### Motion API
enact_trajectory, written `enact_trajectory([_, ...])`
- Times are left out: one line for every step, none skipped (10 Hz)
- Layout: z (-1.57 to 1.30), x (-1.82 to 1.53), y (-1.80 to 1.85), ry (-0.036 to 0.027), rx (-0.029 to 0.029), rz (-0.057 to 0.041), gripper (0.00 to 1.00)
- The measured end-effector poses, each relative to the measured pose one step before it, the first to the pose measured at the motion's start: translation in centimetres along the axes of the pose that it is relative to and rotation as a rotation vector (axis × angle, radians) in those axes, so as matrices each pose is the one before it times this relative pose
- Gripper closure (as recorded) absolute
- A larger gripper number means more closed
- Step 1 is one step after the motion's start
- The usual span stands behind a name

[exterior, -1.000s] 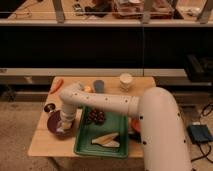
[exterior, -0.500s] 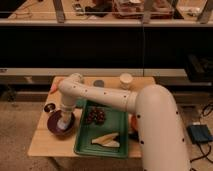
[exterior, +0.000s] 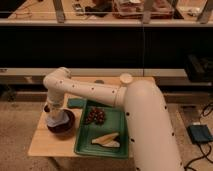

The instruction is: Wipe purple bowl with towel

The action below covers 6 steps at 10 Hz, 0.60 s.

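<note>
Nearest, filling the lower right: big white rounded robot arm (exterior: 150, 130), its speckled link running up and left across the scene to a bent elbow above the left end of the pale wooden tabletop (exterior: 42, 145).

On the front half of the tabletop: flat green rectangular plastic tray (exterior: 82, 145), holding two pale yellowish elongated pieces (exterior: 106, 140) towards its near edge and a cluster of dark reddish round fruit (exterior: 95, 116) towards its far edge.

Just left of the tray, touching or almost touching its side: round shallow dark purple-maroon bowl (exterior: 64, 127), standing upright on the tabletop. Inside the bowl, covering most of its hollow: small pale whitish-lavender soft towel (exterior: 56, 119), bunched under the arm's end.

Straight down from the elbow into the bowl: tool (exterior: 54, 114), set on top of the towel and largely hidden by cloth and wrist; cannot tell how far apart its fingers stand, perhaps pinching the towel.

Behind the bowl and tray: flat dark teal rectangular pad (exterior: 76, 102), lying on the tabletop partly under the arm link.

Further back, by the far edge: small pale round cup-like container (exterior: 126, 78), and a small dark round thing (exterior: 99, 81) beside it, too dim to identify.

Beyond the tabletop: dark low wall and rail, with a cluttered counter above.
</note>
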Motion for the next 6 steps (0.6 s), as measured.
enact_trajectory([0.174,0.721,-0.447,0.00668,0.00211,-0.01932,1.00])
enact_trajectory([0.064,0.570,-0.599,0.01085,0.00126,-0.01511,1.00])
enact_trajectory([0.003,0.121,-0.767,0.00699,0.00235,-0.01063,1.00])
enact_trajectory([0.012,-0.109,-0.615,0.00324,0.00408,-0.00415,1.00])
enact_trajectory([0.141,-0.279,-0.610,0.00245,0.00642,0.00030,1.00])
enact_trajectory([0.420,-0.668,-0.777,-0.00123,0.01272,0.00510,1.00])
